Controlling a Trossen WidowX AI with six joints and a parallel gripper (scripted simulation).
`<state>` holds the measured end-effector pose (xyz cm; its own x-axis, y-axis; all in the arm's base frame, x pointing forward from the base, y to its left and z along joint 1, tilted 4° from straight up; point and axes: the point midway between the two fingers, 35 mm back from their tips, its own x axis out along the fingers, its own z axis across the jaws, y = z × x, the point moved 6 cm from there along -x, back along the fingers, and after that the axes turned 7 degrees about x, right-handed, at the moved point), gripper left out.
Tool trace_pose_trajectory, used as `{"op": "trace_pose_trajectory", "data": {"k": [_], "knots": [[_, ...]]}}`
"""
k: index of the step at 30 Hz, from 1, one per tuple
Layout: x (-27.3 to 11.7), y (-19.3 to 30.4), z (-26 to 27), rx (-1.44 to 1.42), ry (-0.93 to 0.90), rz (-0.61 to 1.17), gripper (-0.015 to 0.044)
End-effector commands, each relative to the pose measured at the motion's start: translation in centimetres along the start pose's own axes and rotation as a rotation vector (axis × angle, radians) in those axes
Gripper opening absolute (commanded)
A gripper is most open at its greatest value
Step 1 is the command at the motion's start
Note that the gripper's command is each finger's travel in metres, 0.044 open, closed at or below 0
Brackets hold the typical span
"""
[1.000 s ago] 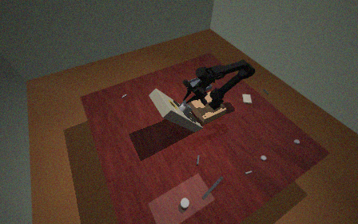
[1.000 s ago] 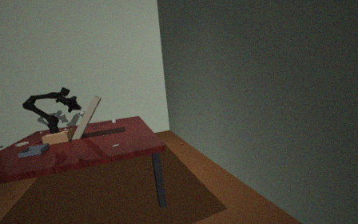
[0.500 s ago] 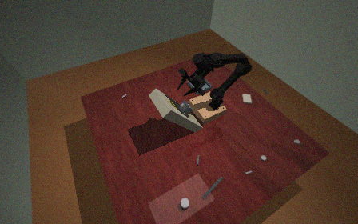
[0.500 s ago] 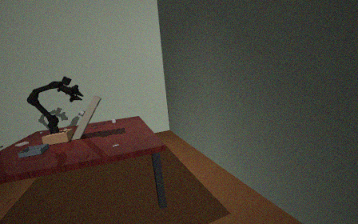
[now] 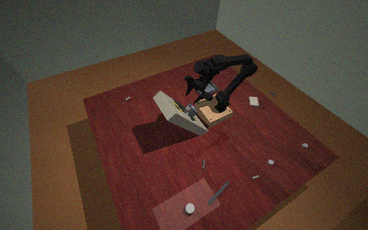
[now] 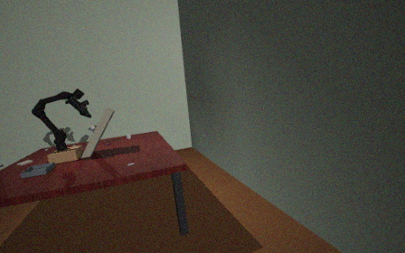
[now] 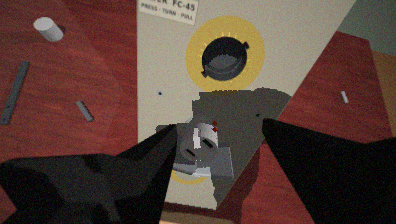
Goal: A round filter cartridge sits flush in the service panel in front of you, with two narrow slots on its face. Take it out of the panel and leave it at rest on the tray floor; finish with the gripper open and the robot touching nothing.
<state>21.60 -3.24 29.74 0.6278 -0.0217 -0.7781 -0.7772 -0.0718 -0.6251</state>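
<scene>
The service panel (image 5: 177,117) (image 6: 99,133) (image 7: 165,60) leans up, its round socket (image 7: 224,62) dark and empty inside a yellow ring. The grey cartridge (image 5: 190,108) (image 6: 93,128) (image 7: 198,149), two slots on its face, is out of that socket, low in front of the panel among grey block-like parts; what supports it is unclear. My gripper (image 5: 190,98) (image 6: 89,117) (image 7: 219,127) is open and empty above it, the cartridge nearer the left finger in the wrist view. The blue-grey tray (image 5: 213,87) (image 6: 37,171) lies beside the robot's base; no cartridge shows in it.
The arm stands on a wooden block (image 5: 216,121) (image 6: 64,156) close behind the panel's foot. A white cylinder (image 5: 190,208) (image 7: 48,29) and a dark bar (image 5: 218,193) (image 7: 15,92) lie beyond the panel. A second yellow arc (image 7: 189,180) shows below the cartridge.
</scene>
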Motion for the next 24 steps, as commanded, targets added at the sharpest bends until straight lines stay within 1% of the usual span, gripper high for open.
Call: {"op": "trace_pose_trajectory", "data": {"k": [1,8,24], "knots": [[2.3,3.1,0.7,0.294,-0.001,0.178,0.0305],[2.4,3.1,0.7,0.294,-0.001,0.178,0.0305],[5.0,3.5,0.7,0.294,-0.001,0.176,0.0305]]}}
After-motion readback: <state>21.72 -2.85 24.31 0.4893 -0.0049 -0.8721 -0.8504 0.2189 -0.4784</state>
